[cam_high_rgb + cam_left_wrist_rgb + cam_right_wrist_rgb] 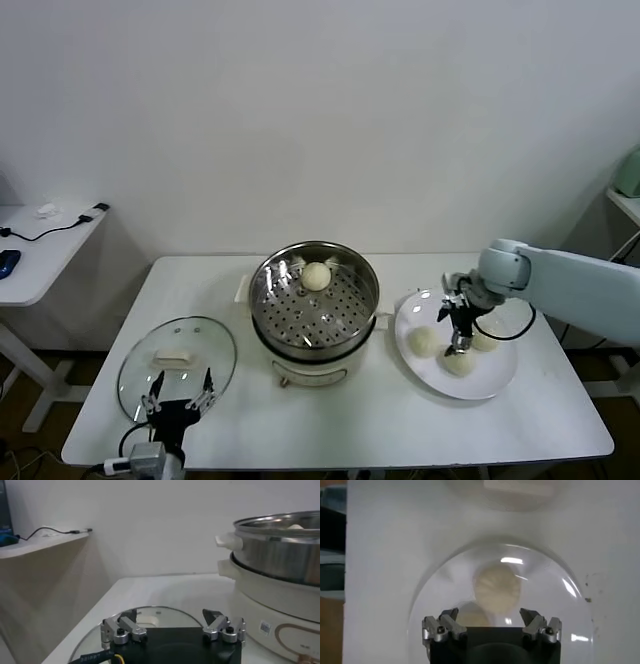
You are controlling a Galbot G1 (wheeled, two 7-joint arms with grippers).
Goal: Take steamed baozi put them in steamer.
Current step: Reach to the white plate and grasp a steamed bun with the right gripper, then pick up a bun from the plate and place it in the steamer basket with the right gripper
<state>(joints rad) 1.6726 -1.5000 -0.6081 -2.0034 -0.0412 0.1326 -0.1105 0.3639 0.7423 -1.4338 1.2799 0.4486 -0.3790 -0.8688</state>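
1. Glass lid (pixel 177 364) lies flat on the table (pixel 330 420), off the pot; the left tool (pixel 180 393) idles above it, fingers spread.
2. One steamed baozi (pixel 317 276) sits in the steamer (pixel 314 300).
3. Right tool (pixel 459 338), open, hangs over three buns on the plate (pixel 500 378); its arm partly hides one.

A round glass lid (pixel 177 365) with a cream handle lies flat on the near left of the white table (pixel 340 420). A white plate (pixel 495 378) sits at the right. A side desk (pixel 40 250) at far left carries a black cable (pixel 60 228).
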